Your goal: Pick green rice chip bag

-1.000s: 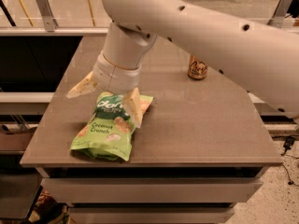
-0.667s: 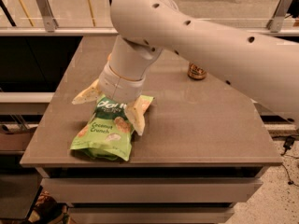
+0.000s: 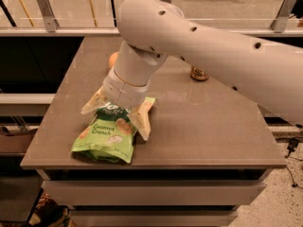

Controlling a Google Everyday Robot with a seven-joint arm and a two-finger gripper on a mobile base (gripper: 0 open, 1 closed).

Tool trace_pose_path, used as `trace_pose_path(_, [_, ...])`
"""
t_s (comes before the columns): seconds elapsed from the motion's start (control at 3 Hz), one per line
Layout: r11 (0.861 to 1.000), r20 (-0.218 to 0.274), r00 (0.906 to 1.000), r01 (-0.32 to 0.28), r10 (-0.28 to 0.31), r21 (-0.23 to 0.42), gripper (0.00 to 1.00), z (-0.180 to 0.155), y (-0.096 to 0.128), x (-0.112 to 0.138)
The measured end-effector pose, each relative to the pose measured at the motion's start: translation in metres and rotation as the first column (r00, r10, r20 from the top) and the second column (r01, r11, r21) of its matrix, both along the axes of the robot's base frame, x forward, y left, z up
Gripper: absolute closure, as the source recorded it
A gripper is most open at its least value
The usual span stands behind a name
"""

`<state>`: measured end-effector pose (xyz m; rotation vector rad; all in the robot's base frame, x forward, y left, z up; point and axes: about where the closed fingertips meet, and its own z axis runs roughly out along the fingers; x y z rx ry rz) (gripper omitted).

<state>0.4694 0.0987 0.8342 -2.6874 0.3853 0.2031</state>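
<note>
Light-green and crinkly, the bag is lying flat near the front left of the table, with its lettering facing up. The gripper is sitting over the bag's top end. Its two pale fingers are splayed wide, one on each side of the pouch, and are not yet clamping anything. The big white arm is reaching in from the right and hiding much of the table behind it.

The pouch looks puffy and slick. If the fingers close too high, they may be pinching only the top seam, and the bag could slide out or crumple on the lift. Pressing down while closing could also be nudging the bag toward the near edge, which is close.

Counting: one bag; one can, half hidden behind the arm at the far side; one orange round thing beside the wrist, too hidden to name; one arm, one gripper, two fingers, one table.
</note>
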Motion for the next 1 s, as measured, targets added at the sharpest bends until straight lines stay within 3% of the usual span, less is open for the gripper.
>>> trace_pose_path(1.0, [1.000, 0.001, 1.0000, -0.002, 0.002, -0.001, 0.87, 0.0072, 0.0006, -0.0008])
